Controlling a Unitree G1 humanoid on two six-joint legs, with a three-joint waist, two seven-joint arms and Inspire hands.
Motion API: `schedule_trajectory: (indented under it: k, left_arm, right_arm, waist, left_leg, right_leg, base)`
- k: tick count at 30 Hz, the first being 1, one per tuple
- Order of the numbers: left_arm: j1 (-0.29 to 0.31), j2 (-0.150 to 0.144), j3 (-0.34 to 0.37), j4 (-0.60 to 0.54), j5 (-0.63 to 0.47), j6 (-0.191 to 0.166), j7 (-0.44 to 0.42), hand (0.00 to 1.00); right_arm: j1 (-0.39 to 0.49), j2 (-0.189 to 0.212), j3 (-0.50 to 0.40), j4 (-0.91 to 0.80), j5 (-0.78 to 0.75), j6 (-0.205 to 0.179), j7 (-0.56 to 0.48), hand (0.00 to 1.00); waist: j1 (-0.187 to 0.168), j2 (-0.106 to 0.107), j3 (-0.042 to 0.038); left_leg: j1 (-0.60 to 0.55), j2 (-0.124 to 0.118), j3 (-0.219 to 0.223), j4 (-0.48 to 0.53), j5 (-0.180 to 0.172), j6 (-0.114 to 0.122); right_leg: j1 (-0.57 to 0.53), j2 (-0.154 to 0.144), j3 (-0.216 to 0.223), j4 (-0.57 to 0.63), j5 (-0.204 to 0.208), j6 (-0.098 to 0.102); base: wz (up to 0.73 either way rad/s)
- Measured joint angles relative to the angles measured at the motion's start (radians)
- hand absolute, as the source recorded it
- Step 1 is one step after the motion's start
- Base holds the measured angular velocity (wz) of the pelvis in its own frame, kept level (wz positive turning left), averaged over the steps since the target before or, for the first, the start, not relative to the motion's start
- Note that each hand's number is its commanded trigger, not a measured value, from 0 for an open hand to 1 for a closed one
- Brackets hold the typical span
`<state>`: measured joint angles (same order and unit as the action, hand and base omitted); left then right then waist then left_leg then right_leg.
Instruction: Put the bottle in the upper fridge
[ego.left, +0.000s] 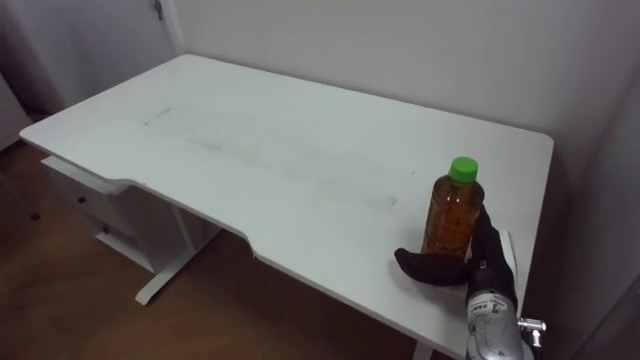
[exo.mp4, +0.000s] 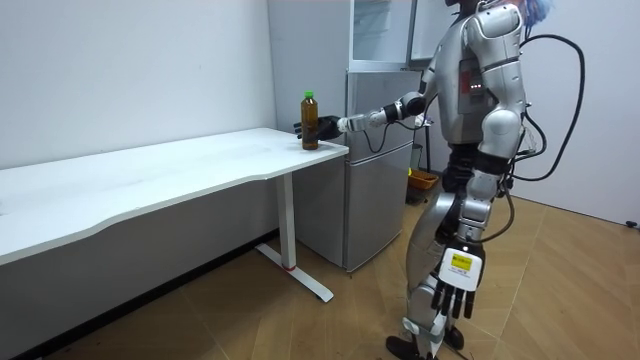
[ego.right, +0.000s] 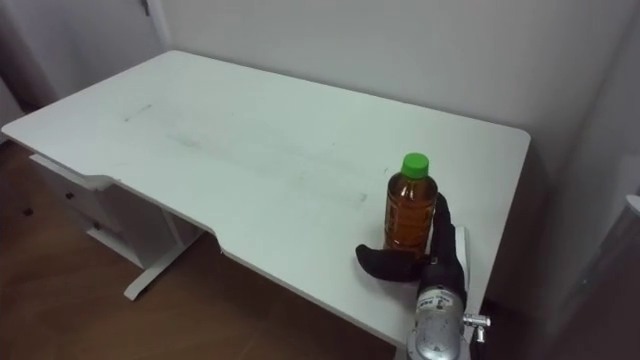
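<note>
Amber with a green cap, the bottle (ego.left: 449, 215) stands upright near the counter's (ego.left: 250, 150) right end. My right hand (ego.left: 480, 264) is open around its base, thumb across the front, fingers behind. My left hand (exo.mp4: 455, 290) hangs at my side, fingers relaxed.

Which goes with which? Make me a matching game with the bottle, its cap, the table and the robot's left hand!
Things:
1. bottle
2. cap
3. table
4. left hand

Descriptions:
A. white all over
B. hanging open by the robot's side
C. bright green
D. amber, standing upright with the right hand open round its base

Pairs: 1-D, 2-C, 3-A, 4-B
</note>
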<state>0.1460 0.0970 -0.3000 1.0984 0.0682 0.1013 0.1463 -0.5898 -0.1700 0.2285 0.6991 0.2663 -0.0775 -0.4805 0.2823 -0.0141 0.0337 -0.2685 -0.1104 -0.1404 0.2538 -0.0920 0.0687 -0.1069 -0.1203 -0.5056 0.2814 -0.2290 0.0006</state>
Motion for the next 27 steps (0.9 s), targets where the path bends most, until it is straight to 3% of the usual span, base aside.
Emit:
schedule_trajectory:
  k: [12,15,16,27]
  left_arm:
    - [0.000,0.000,0.000,0.001,0.000,0.000,0.000,0.00]
    - [0.000,0.000,0.000,0.001,0.000,0.000,0.000,0.00]
    - [0.000,0.000,0.000,0.001,0.000,0.000,0.000,0.00]
    - [0.000,0.000,0.000,0.005,0.001,-0.002,0.000,0.00]
  right_arm:
    - [0.000,0.002,0.004,0.000,0.001,0.000,0.010,0.00]
    - [0.000,0.002,0.004,0.000,0.001,0.000,0.011,0.93]
    - [0.000,0.002,0.004,0.000,0.001,0.000,0.011,1.00]
    - [0.000,0.000,0.007,0.005,-0.010,0.000,0.032,1.00]
  waist:
    - [0.001,0.000,-0.0002]
    - [0.001,0.000,-0.0002]
    - [0.001,0.000,-0.0002]
    - [0.003,-0.001,-0.0004]
  left_leg:
    - [0.000,0.000,0.000,0.003,0.000,0.000]
    - [0.000,0.000,0.000,0.003,0.000,0.000]
    - [0.000,0.000,0.000,0.004,0.000,0.000]
    - [0.000,-0.001,0.000,0.005,0.001,0.001]
  right_leg:
    - [-0.001,0.000,0.011,0.003,0.000,0.000]
    - [-0.001,0.000,0.011,0.004,0.000,0.000]
    - [-0.001,0.000,0.011,0.004,0.000,0.000]
    - [-0.002,-0.001,0.014,0.009,0.000,0.000]
  base:
    - [0.00]
    - [0.00]
    - [0.00]
    - [0.00]
